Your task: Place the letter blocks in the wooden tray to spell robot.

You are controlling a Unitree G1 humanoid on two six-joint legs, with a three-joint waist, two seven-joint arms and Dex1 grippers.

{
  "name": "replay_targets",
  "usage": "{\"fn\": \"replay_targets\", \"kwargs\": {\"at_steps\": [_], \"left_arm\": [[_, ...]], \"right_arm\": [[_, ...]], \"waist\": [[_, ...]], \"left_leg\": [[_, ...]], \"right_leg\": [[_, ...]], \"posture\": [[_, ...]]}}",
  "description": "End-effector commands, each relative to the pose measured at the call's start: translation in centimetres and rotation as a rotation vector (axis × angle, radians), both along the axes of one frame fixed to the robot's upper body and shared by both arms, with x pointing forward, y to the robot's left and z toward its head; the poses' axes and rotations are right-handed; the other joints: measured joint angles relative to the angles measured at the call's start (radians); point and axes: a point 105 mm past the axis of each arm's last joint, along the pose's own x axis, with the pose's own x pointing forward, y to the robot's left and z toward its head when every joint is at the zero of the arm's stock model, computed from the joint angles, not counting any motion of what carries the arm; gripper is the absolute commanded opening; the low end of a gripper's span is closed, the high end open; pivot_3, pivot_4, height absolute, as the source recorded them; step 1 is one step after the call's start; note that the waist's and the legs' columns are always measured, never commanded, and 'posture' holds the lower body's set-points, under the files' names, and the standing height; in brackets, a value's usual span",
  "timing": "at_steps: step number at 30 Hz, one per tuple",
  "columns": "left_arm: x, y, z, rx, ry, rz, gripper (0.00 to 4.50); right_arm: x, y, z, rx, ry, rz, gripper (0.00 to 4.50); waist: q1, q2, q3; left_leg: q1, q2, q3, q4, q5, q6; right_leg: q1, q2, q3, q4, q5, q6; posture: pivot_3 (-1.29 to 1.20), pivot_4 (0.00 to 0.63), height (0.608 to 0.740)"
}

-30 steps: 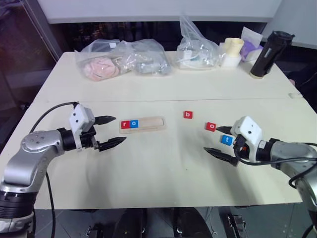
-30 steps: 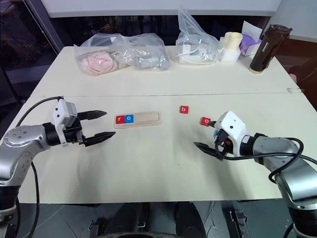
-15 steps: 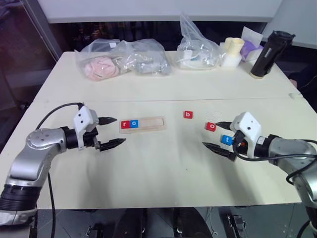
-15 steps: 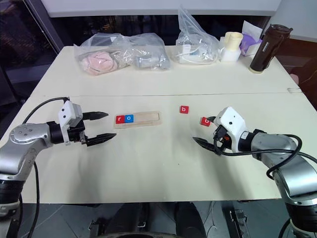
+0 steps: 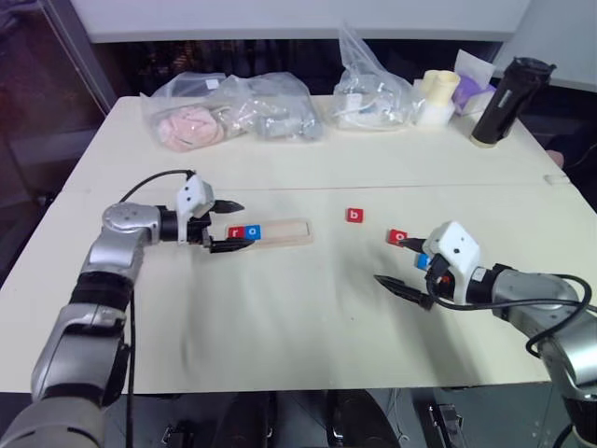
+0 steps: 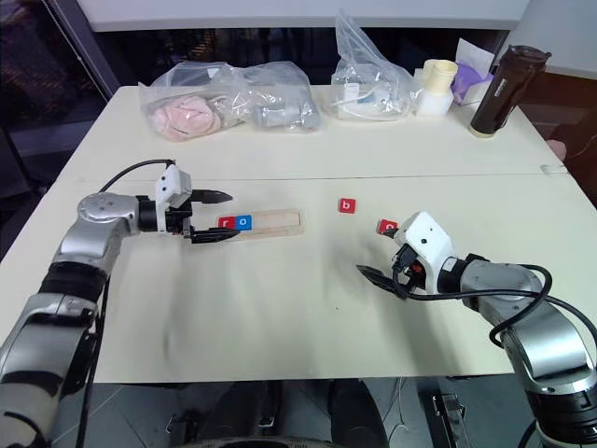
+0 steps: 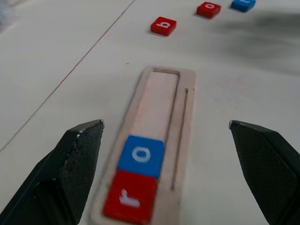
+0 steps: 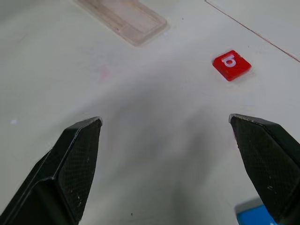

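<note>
The wooden tray (image 5: 269, 233) lies lengthwise across the middle of the table (image 5: 298, 327), and everything else is placed from it here. Its groove holds two tiles at the end nearest the left gripper (image 5: 227, 227): the red r block (image 7: 131, 201) at the very end and the blue o block (image 7: 141, 156) touching it, which leaves the rest of the groove bare for three more letters. The left gripper sits at that filled end with its fingers spread wide to either side of the tray and nothing between them, probably to steady or square it. Beyond the tray's empty end the red b block (image 5: 354, 216) lies on the table, then the red o block (image 5: 398, 237) farther off, and the blue t block (image 5: 424, 262) farthest, just beside the right gripper (image 5: 404, 270), which hangs wide open and empty, pointing toward the tray and seemingly ready to fetch the b next
</note>
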Motion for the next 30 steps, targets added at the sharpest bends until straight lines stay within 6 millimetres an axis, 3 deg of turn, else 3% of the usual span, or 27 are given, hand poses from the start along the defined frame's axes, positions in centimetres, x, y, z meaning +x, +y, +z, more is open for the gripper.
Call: {"fn": "replay_targets", "kwargs": {"at_steps": [1,30], "left_arm": [[0.5,0.6,-0.6,0.085,-0.005,-0.035,4.5],[2.1,1.2,-2.7,0.202,0.026,0.07,4.5]], "right_arm": [[-0.5,0.8,0.8,0.003,-0.044,0.019,4.47],[-1.6,0.9,0.3,-0.018,-0.029,-0.002,4.47]], "waist": [[-0.002,0.0,0.0],[0.001,-0.001,0.001]], "left_leg": [[0.0,0.0,0.0,0.0,0.0,0.0],[-0.002,0.0,0.0,0.014,-0.003,0.006]], "right_leg": [[-0.001,0.0,0.0,0.001,0.0,0.0],[0.003,0.001,0.0,0.004,0.003,0.006]], "posture": [[0.0,0.15,0.74],[0.0,0.15,0.74]]}}
